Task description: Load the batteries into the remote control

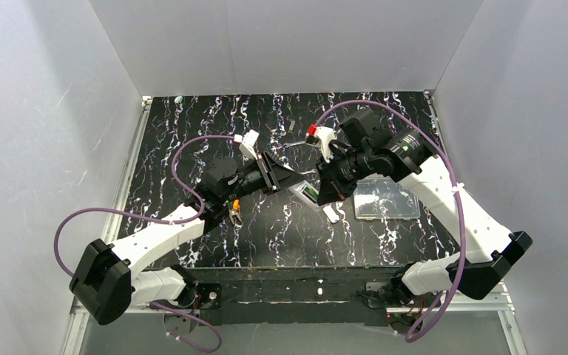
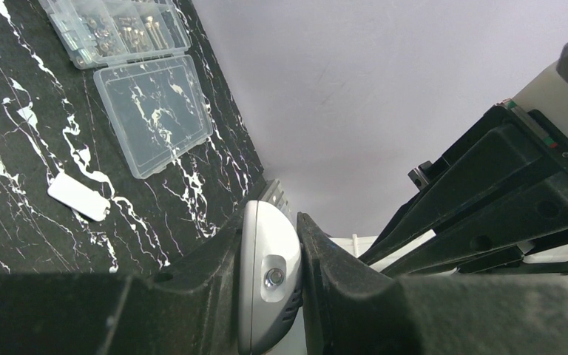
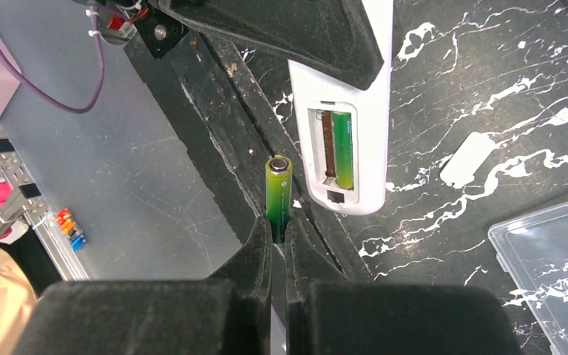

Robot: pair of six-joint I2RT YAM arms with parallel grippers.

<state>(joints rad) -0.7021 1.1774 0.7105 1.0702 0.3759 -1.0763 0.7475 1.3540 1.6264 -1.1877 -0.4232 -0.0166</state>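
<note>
Holding one battery beside a half-loaded remote control

The remote control (image 3: 362, 111) is clamped by the left gripper (image 2: 272, 244), whose two black fingers (image 2: 340, 274) are closed on it from both sides. In the left wrist view it is seen end-on between them. It is held off the black marbled table (image 1: 192, 148), near the middle of the top view, with its back turned toward the right wrist camera. The recessed compartment on that back is uncovered. A seated battery (image 3: 344, 148) is seen lying lengthwise in its right half, with a narrow brownish strip shown alongside.

A loose battery (image 3: 278, 188) is gripped by the right gripper (image 3: 279, 233). The fingers are shut on its lower end, so most of the green cell is left standing out past the fingertips, with the metal end cap outermost. This battery is held just beside the remote control's left edge and roughly parallel to the compartment. Whether it touches the casing cannot be told.

A small white cover piece (image 3: 467, 159) is seen lying flat on the table, between the remote control and a clear plastic box (image 3: 555, 259). In the left wrist view the box is shown opened out, with its lid (image 2: 154, 115) laid flat next to the compartment half, where small metal parts are kept.
</note>
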